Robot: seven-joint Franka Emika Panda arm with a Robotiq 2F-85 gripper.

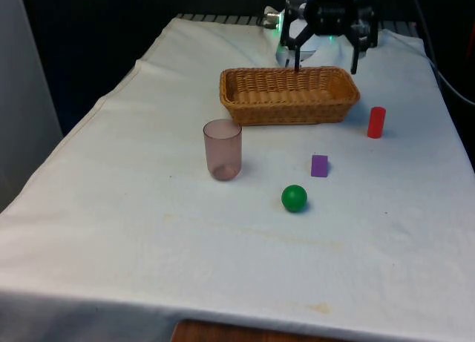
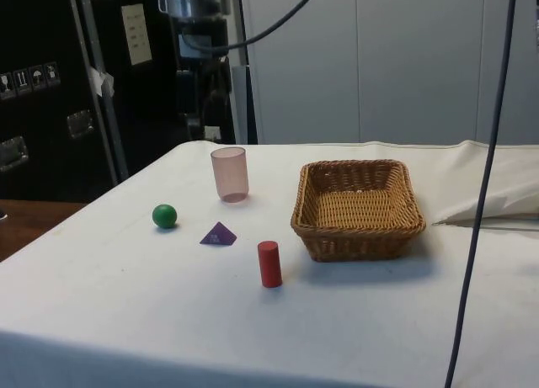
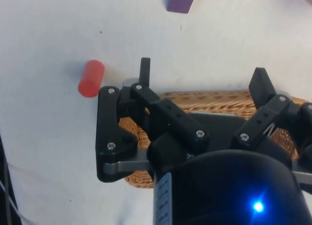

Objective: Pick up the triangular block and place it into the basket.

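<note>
While the pincer [image 1: 325, 58] hangs above the far rim of the basket [image 1: 289, 97], its two fingers are spread wide and hold nothing, so the picking step is not yet begun. The triangular block [image 1: 319, 165], purple, lies flat on the table [image 1: 133, 231] in front of the basket, apart from it, and it is free on every side. The red cylinder [image 1: 376, 122] stands upright just beside the basket's corner, between the basket and the block in the side view. The green ball [image 1: 294, 198] rests near the block, farther from the basket, and the pink cup [image 1: 223, 149] stands to the other side. I judge the pincer must travel over the basket to reach the block.
</note>
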